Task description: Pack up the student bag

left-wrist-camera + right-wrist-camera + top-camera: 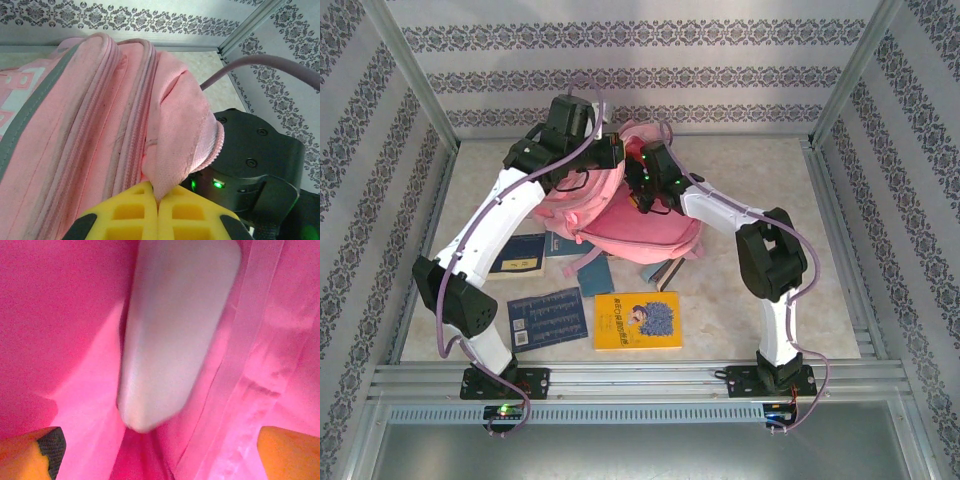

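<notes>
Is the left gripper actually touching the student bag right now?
Touching. The left wrist view shows the left gripper shut on a fold of the student bag, with pink fabric pinched between its yellow fingers.

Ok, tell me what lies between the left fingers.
A pink fabric fold of the student bag, pinched between the shut left fingers; left wrist view.

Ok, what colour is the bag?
Pink bag, grey trim; best in the left wrist view.
</notes>
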Available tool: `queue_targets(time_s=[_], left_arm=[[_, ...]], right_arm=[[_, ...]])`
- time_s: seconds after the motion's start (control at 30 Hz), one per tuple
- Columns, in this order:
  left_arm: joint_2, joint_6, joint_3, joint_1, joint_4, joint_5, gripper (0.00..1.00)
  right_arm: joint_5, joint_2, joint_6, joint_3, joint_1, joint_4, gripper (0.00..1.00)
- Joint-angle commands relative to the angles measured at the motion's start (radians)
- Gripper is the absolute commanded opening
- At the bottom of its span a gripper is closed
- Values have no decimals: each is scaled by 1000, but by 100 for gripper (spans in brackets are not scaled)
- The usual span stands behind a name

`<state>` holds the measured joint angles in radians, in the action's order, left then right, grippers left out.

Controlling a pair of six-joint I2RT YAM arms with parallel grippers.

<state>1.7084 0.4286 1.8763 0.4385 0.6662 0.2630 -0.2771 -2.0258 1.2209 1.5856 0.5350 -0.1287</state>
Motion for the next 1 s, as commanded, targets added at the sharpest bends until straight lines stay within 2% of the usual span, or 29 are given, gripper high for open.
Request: queue_targets(time_s=[0.0, 0.07, 0.13, 0.23, 0.4, 0.57, 0.7, 0.83, 0.97], left_arm=[[-34, 21, 27, -26, -98, 5, 0], [-30, 23, 28, -29, -99, -2, 0], [-25, 22, 28, -31, -103, -10, 0], [-14, 26, 32, -37, -111, -19, 0], [0, 40, 25, -49, -181, -46, 0], [36, 74, 32, -96, -253, -42, 0], [76, 91, 39, -143, -311, -16, 0], [124, 122, 27, -181, -377, 32, 0], [164, 171, -2, -185, -470, 138, 0]], right_arm=[[60, 91, -253, 85, 8, -175, 98], [135, 159, -364, 74, 21, -237, 98], [154, 247, -357, -47, 12, -156, 98], [-1, 363, -337, -236, -48, 63, 98], [41, 487, -485, -207, -63, -210, 90], [52, 584, -525, -297, -59, -299, 80], [144, 620, -618, -327, -18, -402, 73], [202, 602, -556, -343, 8, -582, 78], [195, 641, -436, -478, 5, -543, 73]])
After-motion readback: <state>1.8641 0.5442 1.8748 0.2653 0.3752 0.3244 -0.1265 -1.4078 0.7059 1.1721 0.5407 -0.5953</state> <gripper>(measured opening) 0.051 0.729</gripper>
